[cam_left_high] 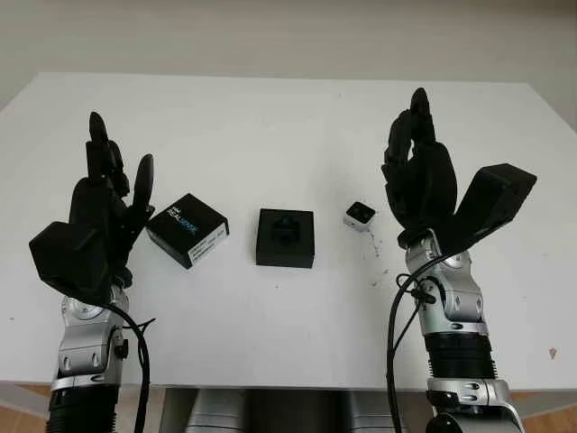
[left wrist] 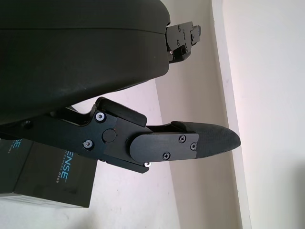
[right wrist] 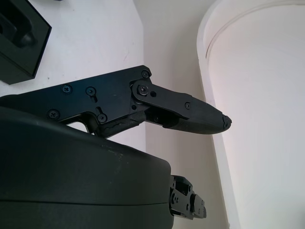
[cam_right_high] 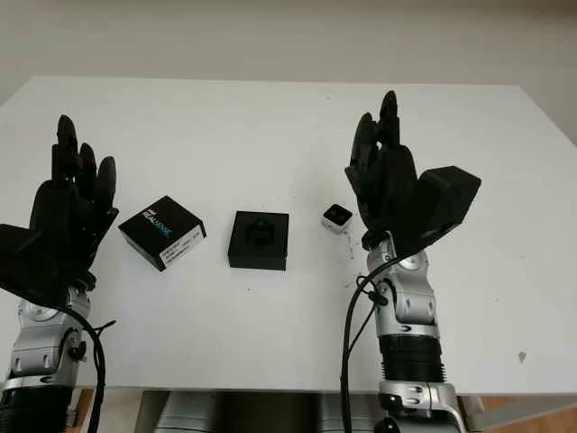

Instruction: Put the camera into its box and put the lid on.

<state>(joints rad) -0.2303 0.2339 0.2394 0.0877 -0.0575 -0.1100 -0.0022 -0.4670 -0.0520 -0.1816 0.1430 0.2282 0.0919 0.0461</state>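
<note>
Camera [cam_left_high: 360, 215] just left of right robot hand [cam_left_high: 416, 176], nearer than left robot hand [cam_left_high: 108, 194]; both open, holding nothing.

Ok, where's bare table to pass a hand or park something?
Bare table lies beyond the row and along the near edge. Crowded: lid, box base and camera between the open left hand and open right hand.

— What stood in the room?
— A white table [cam_left_high: 270, 117], its far edge running across at 12 o'clock, with a plain pale wall [cam_left_high: 288, 36] behind it.
— Any marks on it?
— Small dark specks [cam_left_high: 374, 248] toward 3 o'clock. Light was soft and even. A strip of wood-toned floor [cam_left_high: 22, 410] showed at 7 o'clock.
</note>
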